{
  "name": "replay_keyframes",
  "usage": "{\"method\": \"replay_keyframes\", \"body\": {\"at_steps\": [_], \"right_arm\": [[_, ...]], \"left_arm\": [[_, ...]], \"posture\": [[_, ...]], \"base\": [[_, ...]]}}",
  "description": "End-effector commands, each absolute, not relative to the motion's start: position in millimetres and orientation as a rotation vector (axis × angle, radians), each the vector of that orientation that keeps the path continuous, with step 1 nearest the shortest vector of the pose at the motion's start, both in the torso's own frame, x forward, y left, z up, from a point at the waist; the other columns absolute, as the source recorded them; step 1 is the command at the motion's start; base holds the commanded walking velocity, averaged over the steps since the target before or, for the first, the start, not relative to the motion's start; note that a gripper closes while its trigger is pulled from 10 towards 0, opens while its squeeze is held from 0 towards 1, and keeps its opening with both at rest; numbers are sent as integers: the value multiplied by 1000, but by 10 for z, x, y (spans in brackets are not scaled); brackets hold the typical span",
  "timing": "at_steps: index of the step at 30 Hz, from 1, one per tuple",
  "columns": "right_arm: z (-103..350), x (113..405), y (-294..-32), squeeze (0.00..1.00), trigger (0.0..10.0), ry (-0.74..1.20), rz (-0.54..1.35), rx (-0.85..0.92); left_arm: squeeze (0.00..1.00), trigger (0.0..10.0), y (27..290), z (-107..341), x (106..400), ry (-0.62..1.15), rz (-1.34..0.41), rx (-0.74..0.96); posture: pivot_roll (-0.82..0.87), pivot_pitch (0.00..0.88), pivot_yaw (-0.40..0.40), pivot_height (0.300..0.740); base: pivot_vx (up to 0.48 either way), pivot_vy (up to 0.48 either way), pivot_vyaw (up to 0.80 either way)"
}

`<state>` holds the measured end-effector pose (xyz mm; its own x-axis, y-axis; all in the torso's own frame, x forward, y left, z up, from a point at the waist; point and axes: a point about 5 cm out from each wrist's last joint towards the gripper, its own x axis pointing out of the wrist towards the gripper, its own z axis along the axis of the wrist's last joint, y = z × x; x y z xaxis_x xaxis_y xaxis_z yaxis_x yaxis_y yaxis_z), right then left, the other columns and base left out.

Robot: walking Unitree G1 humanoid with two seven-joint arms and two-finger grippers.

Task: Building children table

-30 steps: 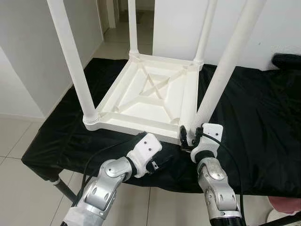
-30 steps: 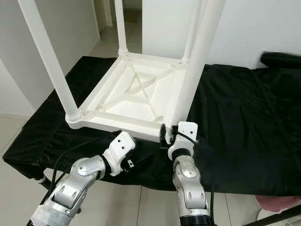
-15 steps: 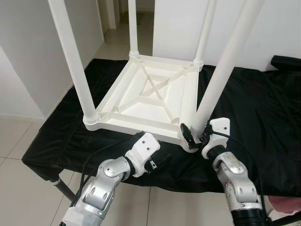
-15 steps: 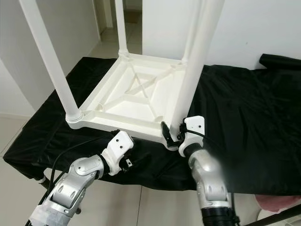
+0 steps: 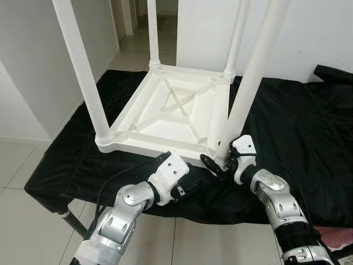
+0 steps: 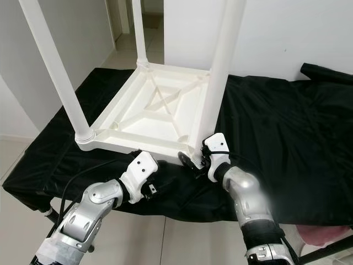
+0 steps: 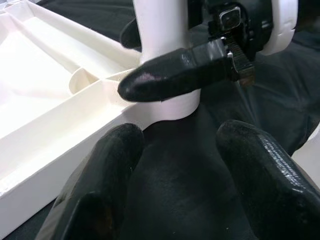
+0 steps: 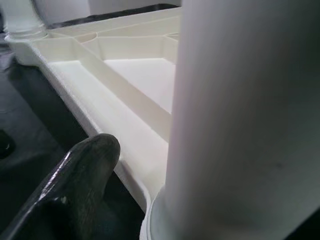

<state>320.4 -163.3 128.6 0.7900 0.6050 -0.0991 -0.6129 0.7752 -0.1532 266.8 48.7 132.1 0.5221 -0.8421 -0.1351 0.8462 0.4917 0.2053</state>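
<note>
right gripper (image 5: 220,163) pinches table leg (image 5: 251,88) low, lower middle | left gripper (image 5: 187,190) open | twist leg straight, slowly

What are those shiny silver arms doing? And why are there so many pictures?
The arms belong to a walking robot that helps at home. Two pictures come from cameras in its head, looking down. The other two come from small cameras on its wrists, so they look very close up.

A white children's table lies upside down on a black cloth, its four legs pointing up. The robot is building it.

The right gripper, a hand with two long black fingers, is closed around the bottom of the near leg, where it joins the table's corner. The left gripper waits just below the table's front edge, fingers open, holding nothing.
</note>
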Motion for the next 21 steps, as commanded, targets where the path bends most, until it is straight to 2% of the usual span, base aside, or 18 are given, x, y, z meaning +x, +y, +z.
{"method": "replay_keyframes", "body": {"at_steps": [1, 2, 3, 4, 11, 12, 16, 21], "right_arm": [[1261, 3212, -1599, 0, 6157, 57, 689, -193], [1257, 3215, -1605, 0, 3137, 60, 689, -192], [1254, 3223, -1623, 0, 3137, 59, 692, -195], [1247, 3213, -1655, 0, 0, 62, 693, -196], [1223, 3205, -1710, 0, 0, 60, 698, -199], [1216, 3165, -1736, 0, 10000, 54, 635, -160], [1215, 3141, -1734, 0, 10000, 51, 603, -139], [1218, 3097, -1685, 0, 10000, 13, 463, -81]], "left_arm": [[0, 10000, 518, 1314, 2709, 18, -969, 259], [0, 10000, 520, 1315, 2709, 17, -968, 260], [0, 10000, 526, 1315, 2712, 18, -967, 260], [0, 10000, 530, 1314, 2711, 19, -965, 260], [0, 10000, 534, 1313, 2704, 21, -962, 260], [0, 10000, 533, 1301, 2687, 25, -967, 257], [0, 10000, 531, 1291, 2678, 28, -970, 257], [0, 10000, 521, 1289, 2678, 31, -981, 260]], "posture": [[10, 0, 32, 740], [10, 0, 32, 740], [10, 0, 32, 740], [11, 0, 30, 740], [11, 0, 29, 740], [5, 1, 28, 740], [2, 0, 31, 740], [-8, 8, 41, 740]], "base": [[0, 0, 0], [0, 0, 0], [0, 0, 0], [0, 0, 0], [0, 0, 0], [0, 0, 0], [0, 0, 0], [0, 0, 0]]}}
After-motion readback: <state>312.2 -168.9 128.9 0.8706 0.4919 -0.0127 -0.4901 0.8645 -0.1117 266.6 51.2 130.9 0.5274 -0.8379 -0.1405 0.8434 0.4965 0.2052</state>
